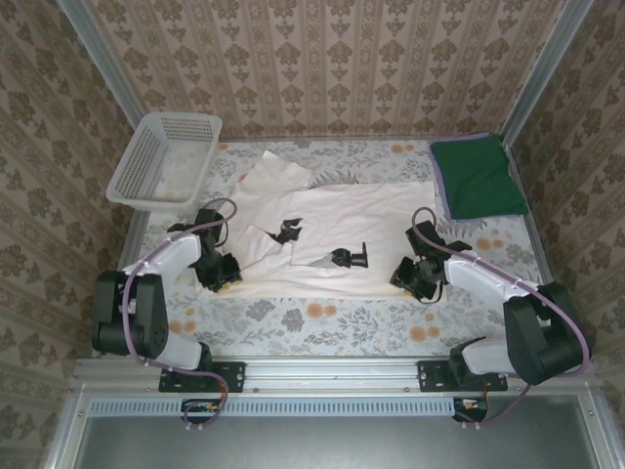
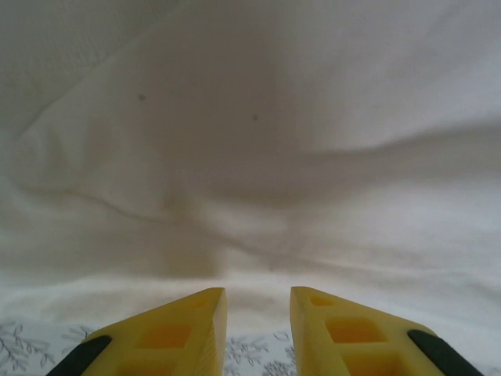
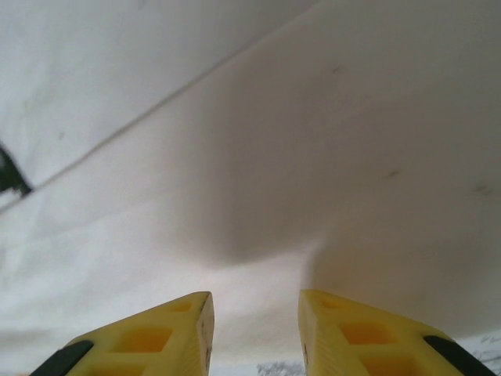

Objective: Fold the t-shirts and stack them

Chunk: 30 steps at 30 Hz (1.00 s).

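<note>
Your left jaws and right jaws stood slightly spread at the near edge of the cream-white t-shirt [image 1: 361, 210]

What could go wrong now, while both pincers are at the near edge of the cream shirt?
1. The left pincer and the right pincer stand open at the near hem of the cream shirt. Closing may catch one layer only, or miss the hem, so the fold could come out crooked.
2. The shirt's near edge is turned over and rumpled near the middle. Folding now may trap those creases.
</note>
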### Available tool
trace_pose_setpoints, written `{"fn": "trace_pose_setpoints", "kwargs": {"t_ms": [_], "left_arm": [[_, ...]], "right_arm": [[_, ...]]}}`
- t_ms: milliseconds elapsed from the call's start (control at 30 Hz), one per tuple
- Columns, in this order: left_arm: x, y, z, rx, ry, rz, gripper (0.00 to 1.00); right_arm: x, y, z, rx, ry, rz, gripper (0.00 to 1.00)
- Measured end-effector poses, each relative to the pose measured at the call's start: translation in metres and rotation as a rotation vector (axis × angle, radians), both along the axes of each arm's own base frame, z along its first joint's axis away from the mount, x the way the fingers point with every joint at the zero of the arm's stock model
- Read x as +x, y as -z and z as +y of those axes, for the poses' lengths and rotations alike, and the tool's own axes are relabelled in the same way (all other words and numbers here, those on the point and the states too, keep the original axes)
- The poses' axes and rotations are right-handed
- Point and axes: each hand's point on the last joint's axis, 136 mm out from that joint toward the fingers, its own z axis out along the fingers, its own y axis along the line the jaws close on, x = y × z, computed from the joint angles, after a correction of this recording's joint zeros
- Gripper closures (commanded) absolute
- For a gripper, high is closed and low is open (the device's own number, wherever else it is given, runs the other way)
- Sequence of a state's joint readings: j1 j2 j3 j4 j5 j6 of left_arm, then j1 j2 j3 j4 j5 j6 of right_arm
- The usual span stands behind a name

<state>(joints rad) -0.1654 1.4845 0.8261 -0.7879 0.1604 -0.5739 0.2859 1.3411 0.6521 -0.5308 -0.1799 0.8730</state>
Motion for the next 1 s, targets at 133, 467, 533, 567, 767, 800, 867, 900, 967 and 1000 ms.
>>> {"fn": "trace_pose_setpoints", "kwargs": {"t_ms": [133, 467, 533, 567, 767, 800, 867, 900, 967, 1000], "left_arm": [[-0.002, 0.016, 0.009, 0.035, -0.007, 0.054, 0.75], [-0.028, 0.016, 0.022, 0.095, -0.058, 0.072, 0.75], [-0.036, 0.016, 0.023, 0.096, -0.09, 0.087, 0.75], [-0.04, 0.016, 0.023, 0.095, -0.106, 0.089, 0.75], [-0.064, 0.015, 0.028, 0.104, -0.196, 0.113, 0.74], [-0.067, 0.015, 0.028, 0.108, -0.208, 0.117, 0.74], [-0.071, 0.012, 0.029, 0.11, -0.227, 0.12, 0.74], [-0.072, 0.011, 0.029, 0.11, -0.235, 0.12, 0.74], [-0.074, 0.007, 0.03, 0.109, -0.248, 0.117, 0.74], [-0.075, 0.005, 0.03, 0.112, -0.252, 0.117, 0.74]], "right_arm": [[-0.003, 0.013, -0.018, 0.005, 0.115, 0.054, 0.66], [-0.015, 0.014, -0.018, 0.061, 0.235, 0.091, 0.64], [-0.022, 0.014, -0.018, 0.069, 0.244, 0.088, 0.64], [-0.024, 0.014, -0.019, 0.07, 0.247, 0.089, 0.63], [-0.043, 0.013, -0.019, 0.081, 0.247, 0.118, 0.62], [-0.045, 0.013, -0.019, 0.086, 0.248, 0.12, 0.62], [-0.051, 0.012, -0.018, 0.095, 0.25, 0.124, 0.6], [-0.054, 0.012, -0.017, 0.097, 0.247, 0.13, 0.59], [-0.061, 0.011, -0.018, 0.091, 0.243, 0.145, 0.58], [-0.065, 0.01, -0.018, 0.086, 0.241, 0.156, 0.56]]}}
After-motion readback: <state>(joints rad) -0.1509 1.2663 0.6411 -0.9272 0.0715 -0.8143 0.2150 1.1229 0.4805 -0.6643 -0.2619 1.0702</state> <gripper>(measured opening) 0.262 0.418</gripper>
